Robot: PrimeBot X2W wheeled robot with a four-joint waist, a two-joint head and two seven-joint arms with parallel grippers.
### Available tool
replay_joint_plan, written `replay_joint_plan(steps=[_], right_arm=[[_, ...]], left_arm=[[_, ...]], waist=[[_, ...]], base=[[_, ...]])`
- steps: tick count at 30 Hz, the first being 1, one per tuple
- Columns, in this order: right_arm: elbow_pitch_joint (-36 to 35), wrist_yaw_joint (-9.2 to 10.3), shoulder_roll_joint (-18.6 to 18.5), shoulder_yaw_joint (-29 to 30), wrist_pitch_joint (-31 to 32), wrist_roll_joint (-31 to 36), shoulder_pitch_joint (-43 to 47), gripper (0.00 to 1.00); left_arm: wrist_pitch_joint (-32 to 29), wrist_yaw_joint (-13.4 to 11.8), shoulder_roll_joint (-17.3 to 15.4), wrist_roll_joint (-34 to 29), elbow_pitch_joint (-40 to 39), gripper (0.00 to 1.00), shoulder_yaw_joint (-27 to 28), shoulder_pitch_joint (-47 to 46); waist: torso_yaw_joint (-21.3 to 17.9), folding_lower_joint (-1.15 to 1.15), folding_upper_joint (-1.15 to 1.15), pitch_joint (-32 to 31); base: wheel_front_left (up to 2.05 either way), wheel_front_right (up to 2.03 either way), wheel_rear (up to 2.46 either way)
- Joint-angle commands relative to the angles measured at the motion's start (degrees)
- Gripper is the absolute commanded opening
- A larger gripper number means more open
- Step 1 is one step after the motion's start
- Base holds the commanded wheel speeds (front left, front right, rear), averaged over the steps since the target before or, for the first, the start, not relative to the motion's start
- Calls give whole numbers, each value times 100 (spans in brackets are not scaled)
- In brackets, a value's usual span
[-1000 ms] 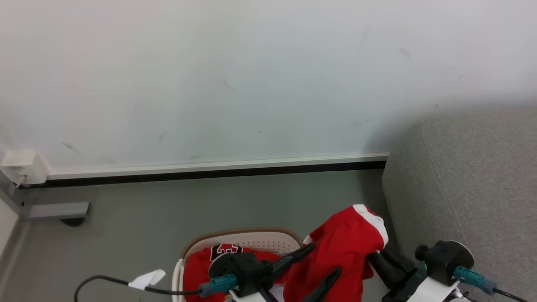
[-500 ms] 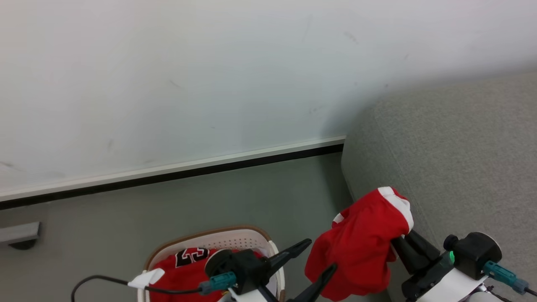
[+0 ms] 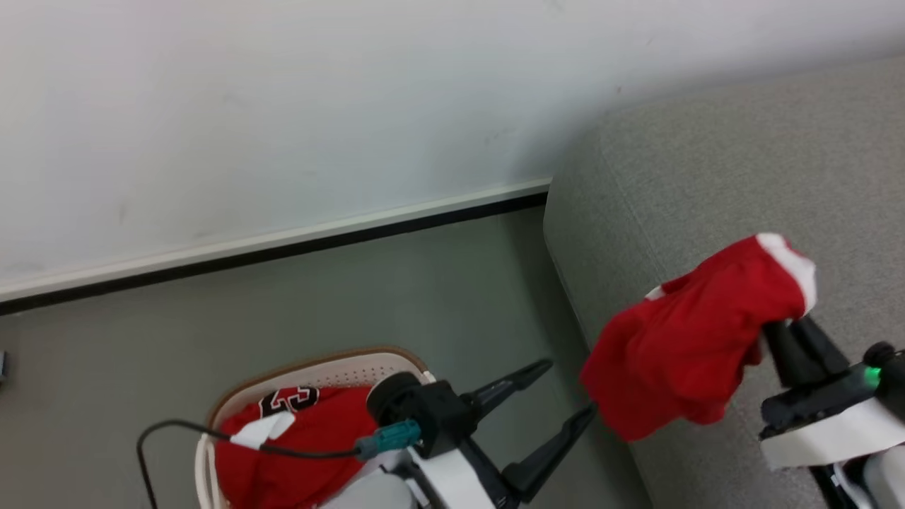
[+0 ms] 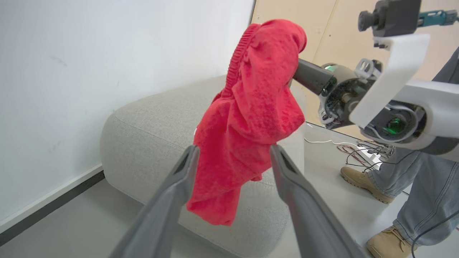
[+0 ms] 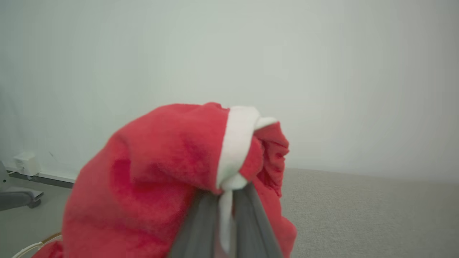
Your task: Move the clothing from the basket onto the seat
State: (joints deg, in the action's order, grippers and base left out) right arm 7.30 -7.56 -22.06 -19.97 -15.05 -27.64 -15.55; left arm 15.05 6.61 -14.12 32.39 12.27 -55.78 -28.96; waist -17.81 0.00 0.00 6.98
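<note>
My right gripper (image 3: 769, 332) is shut on a bright red garment (image 3: 689, 339) with white trim, held in the air over the left edge of the grey sofa (image 3: 714, 155). In the right wrist view the gripper (image 5: 226, 195) pinches the white trim and the garment (image 5: 157, 172) drapes to the left. My left gripper (image 3: 568, 389) stands open and empty to the right of the cream basket (image 3: 311, 365). A second red garment (image 3: 283, 459) with the black number patch (image 3: 288, 400) lies in the basket. In the left wrist view the hanging garment (image 4: 251, 107) shows beyond the open fingers (image 4: 186, 168).
A pale wall with a dark baseboard (image 3: 283, 251) runs behind the grey floor (image 3: 353, 297). A person's legs and tan boots (image 4: 362, 179) stand right of the sofa (image 4: 150, 122), near loose cables (image 4: 362, 148). A black cable (image 3: 162, 428) crosses the basket.
The head camera has swung to the right. My right gripper has carried the red garment up and right, from beside the basket to over the sofa's edge. The left gripper has stayed open.
</note>
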Motion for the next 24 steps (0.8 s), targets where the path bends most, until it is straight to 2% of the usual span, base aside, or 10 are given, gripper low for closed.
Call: replay_joint_plan(steps=[1, 6, 11, 13, 16, 19, 24], right_arm=[[-68, 14, 90, 384, -18, 155, -164, 0], [-36, 14, 183, 1484, -11, 414, -744, 0], [553, 14, -132, 2293, -9, 480, -1763, 0], [718, 14, -203, 2442, -1, 448, -1995, 0], [1271, 14, -530, 2778, 133, 449, -2722, 0], [1761, 14, -1077, 3212, 327, 552, -3506, 0], [2455, 14, -1556, 3907, 457, 875, -4623, 0]], left_arm=[[-13, 23, 45, -79, 2, 100, 22, -272], [-125, 62, 174, -195, 70, 100, -28, -1052], [-83, 79, 319, -243, 196, 100, -12, -1750], [-79, 78, 346, -273, 206, 100, -5, -1872], [-40, 84, 420, -341, 251, 100, 29, -2126], [-27, 85, 573, -436, 241, 100, 52, -2413], [11, 76, 700, -585, 233, 100, 135, -2664]], waist=[[178, 0, 0, 390], [482, 0, 0, 1247], [801, 0, 0, 1946], [868, 0, 0, 2090], [1052, 0, 0, 2414], [1302, 0, 0, 2832], [1575, 0, 0, 3339]], base=[[0, 0, 0], [0, 0, 0], [0, 0, 0], [0, 0, 0], [0, 0, 0], [0, 0, 0], [0, 0, 0]])
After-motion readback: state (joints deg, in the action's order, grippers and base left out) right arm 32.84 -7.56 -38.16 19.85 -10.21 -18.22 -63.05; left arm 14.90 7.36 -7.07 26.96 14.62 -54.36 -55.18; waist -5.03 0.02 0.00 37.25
